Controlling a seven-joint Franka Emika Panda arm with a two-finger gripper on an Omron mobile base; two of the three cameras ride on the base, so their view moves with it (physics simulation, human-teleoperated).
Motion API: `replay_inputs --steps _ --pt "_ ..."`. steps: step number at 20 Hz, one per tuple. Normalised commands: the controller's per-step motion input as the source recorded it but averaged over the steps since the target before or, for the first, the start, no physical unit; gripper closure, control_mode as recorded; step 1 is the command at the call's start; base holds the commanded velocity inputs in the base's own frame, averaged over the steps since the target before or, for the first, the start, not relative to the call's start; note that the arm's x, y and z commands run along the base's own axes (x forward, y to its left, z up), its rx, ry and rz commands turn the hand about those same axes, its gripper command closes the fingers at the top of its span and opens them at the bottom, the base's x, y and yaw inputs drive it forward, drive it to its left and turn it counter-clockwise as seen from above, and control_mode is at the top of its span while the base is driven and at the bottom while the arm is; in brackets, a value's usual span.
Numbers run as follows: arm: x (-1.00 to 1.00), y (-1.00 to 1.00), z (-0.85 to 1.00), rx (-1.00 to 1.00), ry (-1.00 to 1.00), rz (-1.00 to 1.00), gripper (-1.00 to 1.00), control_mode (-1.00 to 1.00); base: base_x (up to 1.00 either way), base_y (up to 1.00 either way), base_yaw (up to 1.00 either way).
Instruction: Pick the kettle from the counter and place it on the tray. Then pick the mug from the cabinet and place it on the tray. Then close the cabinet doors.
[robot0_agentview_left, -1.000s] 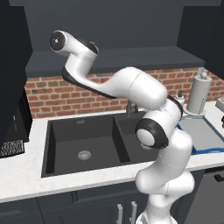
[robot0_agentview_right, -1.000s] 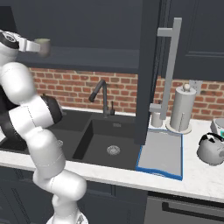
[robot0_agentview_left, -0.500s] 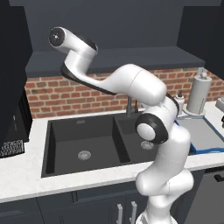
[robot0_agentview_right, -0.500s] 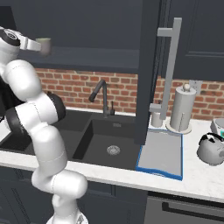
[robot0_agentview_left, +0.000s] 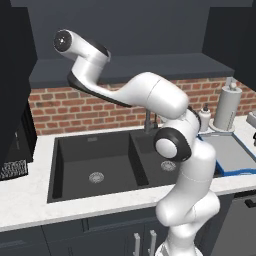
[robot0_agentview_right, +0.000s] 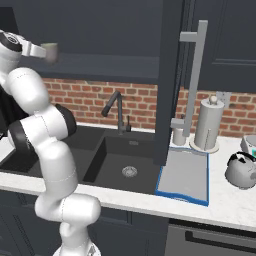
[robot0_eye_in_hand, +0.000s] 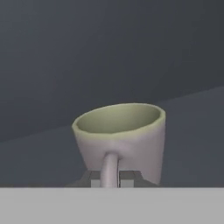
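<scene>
The grey-beige mug with a pale greenish inside is held slightly above the dark cabinet shelf. Its loop handle faces the hand, and my gripper is shut on that handle. From the right base view the mug sits just ahead of my gripper, high at the left. The silver kettle rests on the white counter at the far right. Between kettle and sink lies the blue-rimmed grey tray, bare. A cabinet door hangs open over the tray's left edge.
The black double sink and dark faucet lie below the arm. A white paper-towel roll and a small soap bottle stand behind the tray. The open door's silver bar handle juts forward.
The jaws have shut on the mug's handle. The arm's elbow has shifted a little; the mug has risen slightly with the gripper; the kettle and tray stay where they were.
</scene>
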Motion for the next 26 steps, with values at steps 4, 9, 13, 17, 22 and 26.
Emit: replay_inputs --steps 4,9,13,17,22,26 --pt "0.0 0.0 0.0 0.0 0.0 0.0 1.0 -1.0 0.0 0.0 0.0" --pt "0.0 0.0 -0.03 0.0 0.0 0.0 1.0 -1.0 0.0 0.0 0.0" --pt "-0.2 -0.05 -0.21 0.0 0.0 0.0 1.0 -1.0 0.0 0.0 0.0" --pt "-0.65 -0.29 -0.36 0.02 -0.06 0.0 1.0 -1.0 0.0 0.0 0.0" --pt "-0.89 -0.44 -0.2 0.08 -0.1 -0.01 1.0 -1.0 0.0 0.0 0.0" --pt "-0.93 -0.42 0.0 0.06 -0.06 -0.03 1.0 -1.0 0.0 0.0 0.0"
